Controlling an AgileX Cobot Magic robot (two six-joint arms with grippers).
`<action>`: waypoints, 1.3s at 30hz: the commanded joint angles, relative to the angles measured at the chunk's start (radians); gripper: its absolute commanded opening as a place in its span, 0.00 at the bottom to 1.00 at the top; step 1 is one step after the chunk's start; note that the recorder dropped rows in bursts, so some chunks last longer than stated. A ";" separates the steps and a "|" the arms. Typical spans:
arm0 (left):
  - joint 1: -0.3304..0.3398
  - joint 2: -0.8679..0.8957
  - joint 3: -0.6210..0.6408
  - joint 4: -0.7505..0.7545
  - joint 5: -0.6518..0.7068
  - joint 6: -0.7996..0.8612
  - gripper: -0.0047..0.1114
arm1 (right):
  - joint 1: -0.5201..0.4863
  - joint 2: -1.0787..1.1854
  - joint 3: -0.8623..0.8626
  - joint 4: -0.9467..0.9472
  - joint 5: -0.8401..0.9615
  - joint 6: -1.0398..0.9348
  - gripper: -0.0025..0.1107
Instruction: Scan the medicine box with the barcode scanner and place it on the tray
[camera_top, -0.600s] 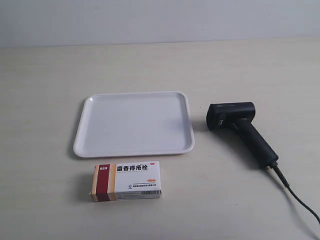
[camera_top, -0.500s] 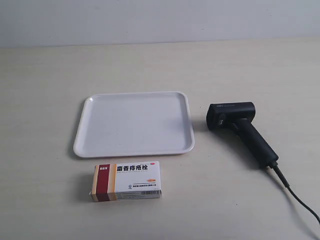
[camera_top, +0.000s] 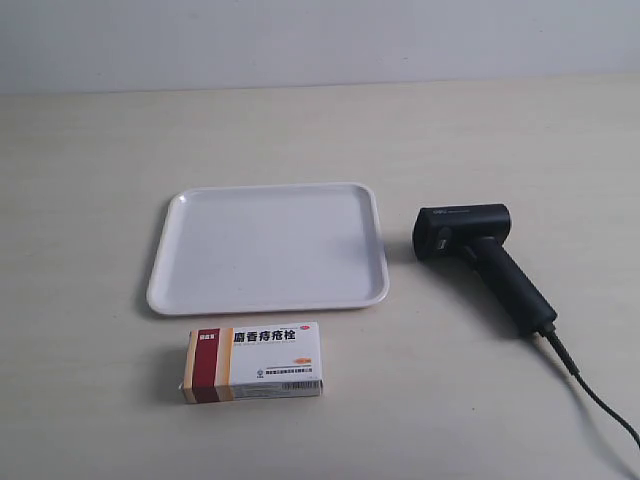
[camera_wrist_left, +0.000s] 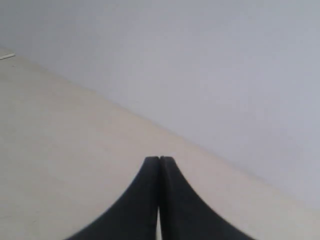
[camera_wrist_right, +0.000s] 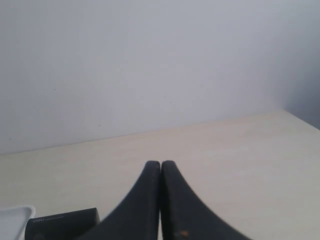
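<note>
Pale cream bench top (camera_top: 300, 130) with faint wood grain, matte, filling most of the exterior view. Meets a plain grey-white wall (camera_top: 320, 40) along the far edge, in a straight line running the whole width. Wall bare and smooth, slightly bluish, evenly lit. Soft, diffuse light over the bench; only short, weak shadows. Same bench surface (camera_wrist_left: 60, 150) and wall (camera_wrist_left: 225, 75) in the left wrist view. In the right wrist view, bench (camera_wrist_right: 225, 150) below wall (camera_wrist_right: 150, 60), with a darker, shaded strip at 1 end of the wall.
</note>
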 joint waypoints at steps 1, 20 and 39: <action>0.003 -0.006 0.001 -0.066 -0.199 -0.047 0.05 | -0.005 -0.006 0.004 -0.003 -0.024 -0.002 0.03; -0.033 0.802 -0.252 0.608 -0.366 -0.249 0.04 | -0.002 -0.006 0.004 -0.008 -0.109 0.200 0.03; -0.703 1.504 -0.584 1.775 -0.563 -0.781 0.07 | -0.002 -0.006 0.004 -0.008 -0.103 0.195 0.03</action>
